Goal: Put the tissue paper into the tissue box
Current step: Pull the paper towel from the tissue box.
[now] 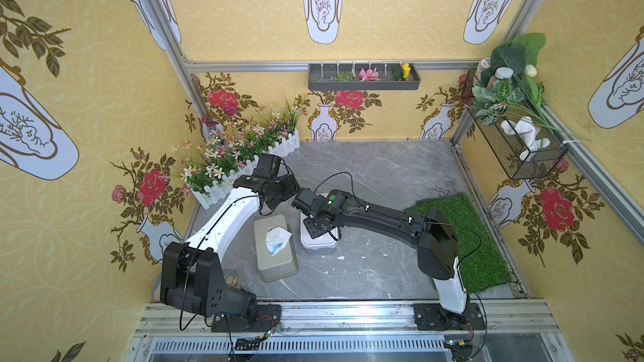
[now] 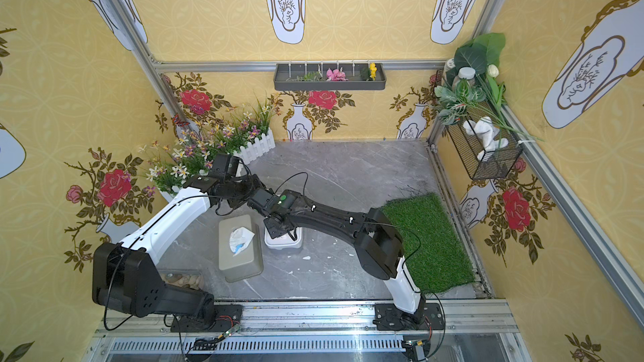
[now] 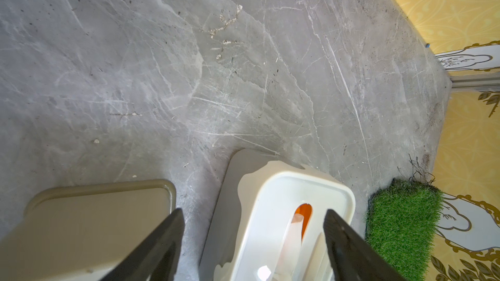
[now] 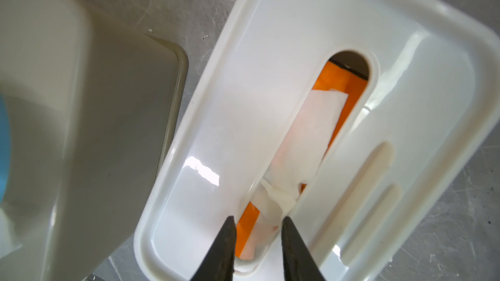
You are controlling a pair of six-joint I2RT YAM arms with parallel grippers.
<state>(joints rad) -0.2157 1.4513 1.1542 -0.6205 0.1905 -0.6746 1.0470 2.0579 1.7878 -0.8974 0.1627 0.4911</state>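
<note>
A: Layout?
B: Grey tabletop, with a grass mat on its right side. A beige box sits mid-table, and a crumpled white sheet with a blue patch pokes out of its top. The white tissue box is just beside it on the mat side, with a strip of tabletop between them.
A: Hands?
B: Left hand is spread wide and holds nothing, up in the air over the boxes. Right hand is down at the tissue box's slot, with its fingers a narrow gap apart.
A: Holding anything?
B: Not clamped. The tissue paper lies in the slot over an orange interior, and one end runs between the right fingertips. Orange shows between one finger and the sheet. Whether the other finger touches it, can't tell.
</note>
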